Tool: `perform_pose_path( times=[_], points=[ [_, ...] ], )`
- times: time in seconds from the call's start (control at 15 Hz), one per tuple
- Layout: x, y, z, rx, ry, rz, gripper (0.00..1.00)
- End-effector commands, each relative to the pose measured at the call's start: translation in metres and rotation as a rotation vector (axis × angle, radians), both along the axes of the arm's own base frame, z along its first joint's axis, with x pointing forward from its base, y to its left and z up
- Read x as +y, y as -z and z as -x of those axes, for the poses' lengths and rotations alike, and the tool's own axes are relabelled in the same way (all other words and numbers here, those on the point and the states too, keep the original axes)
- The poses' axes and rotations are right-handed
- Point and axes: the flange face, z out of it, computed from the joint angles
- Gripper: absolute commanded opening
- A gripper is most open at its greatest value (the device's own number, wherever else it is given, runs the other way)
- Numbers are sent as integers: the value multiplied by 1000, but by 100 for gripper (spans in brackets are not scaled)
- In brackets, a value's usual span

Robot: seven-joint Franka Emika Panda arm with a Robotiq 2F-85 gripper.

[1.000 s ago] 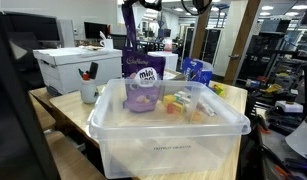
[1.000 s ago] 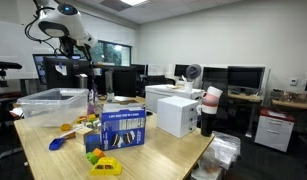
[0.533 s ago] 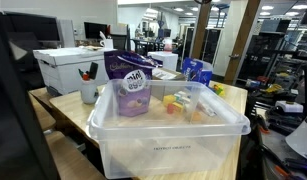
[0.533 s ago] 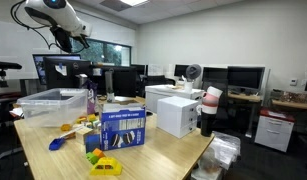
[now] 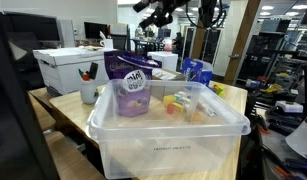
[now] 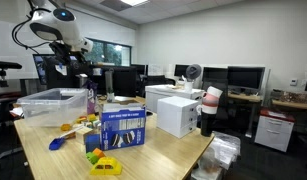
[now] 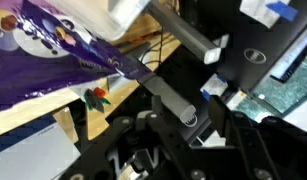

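A purple snack bag [image 5: 133,88] stood behind a clear bin [image 5: 168,128] while the gripper [image 7: 215,68] hung empty above it.

The bin sat on a wooden tabletop [image 5: 68,110], with a white box [image 5: 63,68] and a cup of pens [image 5: 89,90] just beside it and a blue box [image 5: 196,70] behind it. Small yellow and orange things [image 5: 178,103] lay on the table near the bag. Nothing stood between the gripper and the bag. In an exterior view the robot arm [image 5: 178,10] reached across high over the bin, well apart from it. In the wrist view the gripper's two grey fingers [image 7: 178,38] were partly spread, pinching nothing and touching nothing. The bag looked shiny and crinkly, with a flat sealed top edge. The bin was see-through plastic with rounded corners and a thick rim.
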Motion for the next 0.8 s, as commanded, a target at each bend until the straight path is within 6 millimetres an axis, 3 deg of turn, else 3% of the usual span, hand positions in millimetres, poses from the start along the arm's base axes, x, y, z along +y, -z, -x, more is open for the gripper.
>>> perform_pose_path(
  times=[0.0, 0.13, 0.4, 0.53, 0.6, 0.73],
  points=[
    [40, 30, -16, 86, -77, 142, 81],
    [63, 49, -18, 123, -155, 246, 94],
    [72, 68, -19, 173, -250, 435, 100],
    [61, 58, -25, 218, -254, 549, 100],
    [58, 37, -34, 254, -249, 628, 100],
    [72, 20, -50, 299, -254, 746, 100]
  ],
)
